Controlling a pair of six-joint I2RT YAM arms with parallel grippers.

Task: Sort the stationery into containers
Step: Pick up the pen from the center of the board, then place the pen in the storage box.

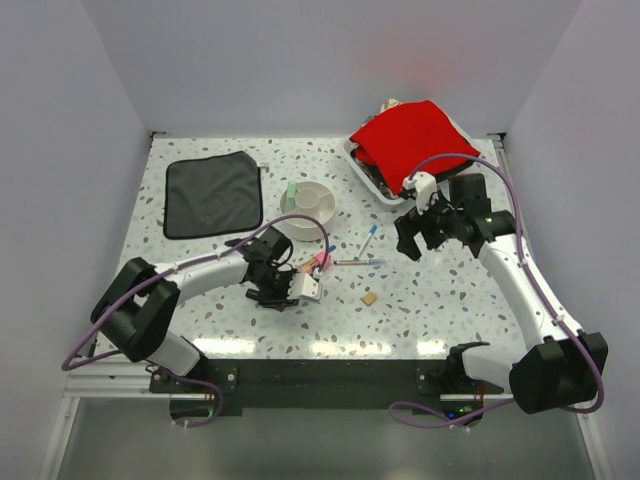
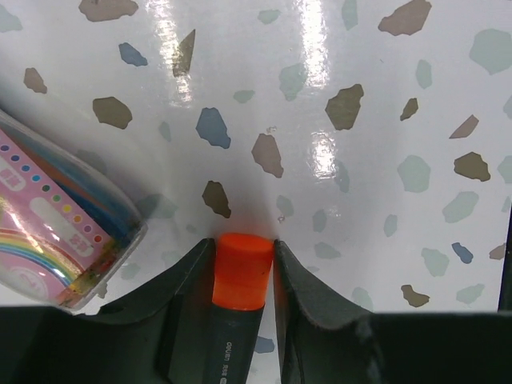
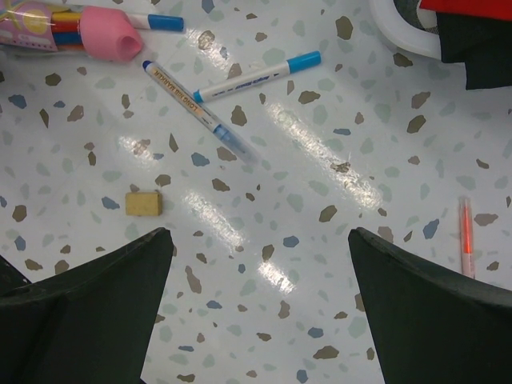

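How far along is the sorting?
Barely started. Possibly done: the pale green highlighter, at the edge of the bowl. In hand: the left end effector pinches the orange highlighter. Left on the table: two blue-tipped pens, the eraser, the pink-capped stick.

Orange-capped highlighter (image 2: 240, 276) sits pinched in the left claw (image 2: 243, 246); two blue-tipped pens (image 3: 204, 116) and tan eraser (image 3: 144, 202) lie flat near the white bowl (image 1: 331, 208).

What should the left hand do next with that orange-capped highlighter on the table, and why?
Probably lift straight up. The left hand has its fingers pressed on both sides of the orange-and-black highlighter, which lies on the speckled table, and the round off-white divided bowl sits farther back. A clear pink-labelled tube lies close beside, so dragging sideways could knock it.
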